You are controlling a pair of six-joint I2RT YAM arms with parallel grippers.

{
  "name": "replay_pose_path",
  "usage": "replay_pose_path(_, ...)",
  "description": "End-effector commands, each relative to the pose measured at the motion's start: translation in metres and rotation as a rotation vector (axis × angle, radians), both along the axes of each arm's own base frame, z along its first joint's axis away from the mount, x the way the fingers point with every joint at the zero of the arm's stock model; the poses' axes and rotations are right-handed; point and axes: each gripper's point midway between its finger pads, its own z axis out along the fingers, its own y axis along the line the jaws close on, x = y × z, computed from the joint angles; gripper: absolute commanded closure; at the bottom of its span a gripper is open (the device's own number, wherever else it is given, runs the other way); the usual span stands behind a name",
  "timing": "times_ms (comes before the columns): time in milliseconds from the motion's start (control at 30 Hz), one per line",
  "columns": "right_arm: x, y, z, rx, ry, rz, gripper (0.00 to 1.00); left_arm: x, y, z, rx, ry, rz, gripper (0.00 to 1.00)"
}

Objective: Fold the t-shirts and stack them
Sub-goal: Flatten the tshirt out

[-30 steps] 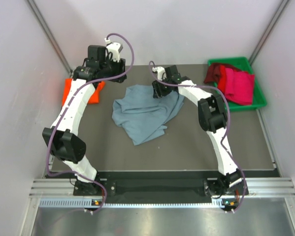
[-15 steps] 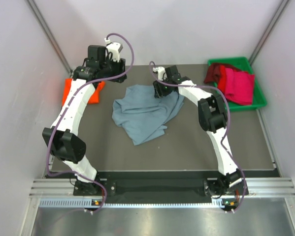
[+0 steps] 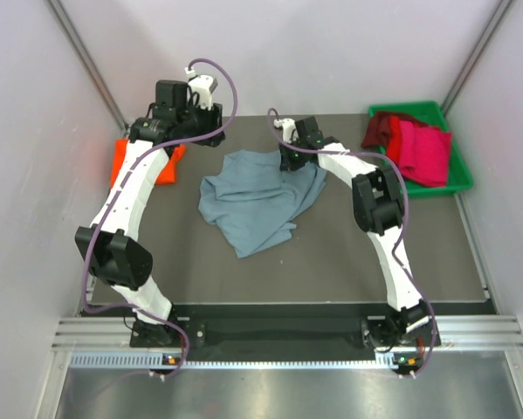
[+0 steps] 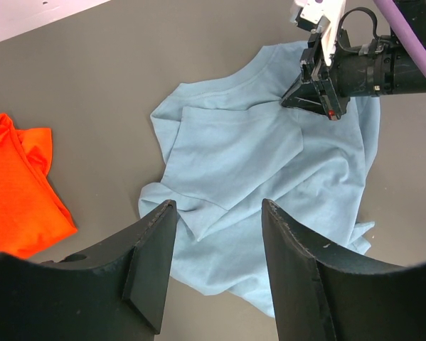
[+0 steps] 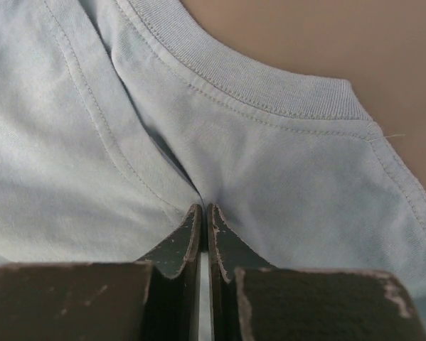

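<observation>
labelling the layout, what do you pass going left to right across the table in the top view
orange t-shirt → blue-grey t-shirt → crimson t-shirts in the green bin

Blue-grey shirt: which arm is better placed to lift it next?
Right, probably. The right gripper is shut on a pinch of the blue-grey shirt just below its collar; the left gripper hangs open above the cloth, touching nothing.

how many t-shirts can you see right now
5: blue-grey shirt mid-table, orange shirt at far left, magenta shirt, bright red shirt and dark red shirt in the green bin; others may hide underneath.
</observation>
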Motion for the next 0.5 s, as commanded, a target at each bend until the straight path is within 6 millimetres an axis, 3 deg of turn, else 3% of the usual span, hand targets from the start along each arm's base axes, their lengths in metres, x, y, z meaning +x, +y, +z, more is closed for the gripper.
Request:
replay_pose_path(0, 0.0, -0.007, 0.03, -0.014, -0.043, -0.005, 0.98, 0.003, 0.0, 0.012, -0.015, -0.042, -0.002, 0.44)
replay_pose_path(33, 0.002, -0.006, 0.047, -0.004, -0.073, -0.005, 0.92, 0.003, 0.001, 0.011, -0.014, -0.041, -0.001, 0.44)
replay_pose_path(133, 0.007, -0.009, 0.085, 0.011, -0.138, -0.007, 0.9, 0.005, -0.001, 0.011, -0.021, -0.045, -0.002, 0.44)
replay_pose_path(167, 0.009, -0.011, 0.1, 0.015, -0.165, -0.008, 0.79, 0.006, -0.002, 0.01, -0.026, -0.042, -0.003, 0.44)
replay_pose_path(300, 0.003, -0.014, 0.108, 0.016, -0.146, -0.011, 0.69, 0.011, -0.005, 0.01, -0.039, -0.044, -0.009, 0.44)
replay_pose_path(467, -0.011, -0.019, 0.084, 0.002, -0.079, -0.012, 0.69, 0.015, -0.009, 0.012, -0.053, -0.045, -0.016, 0.44)
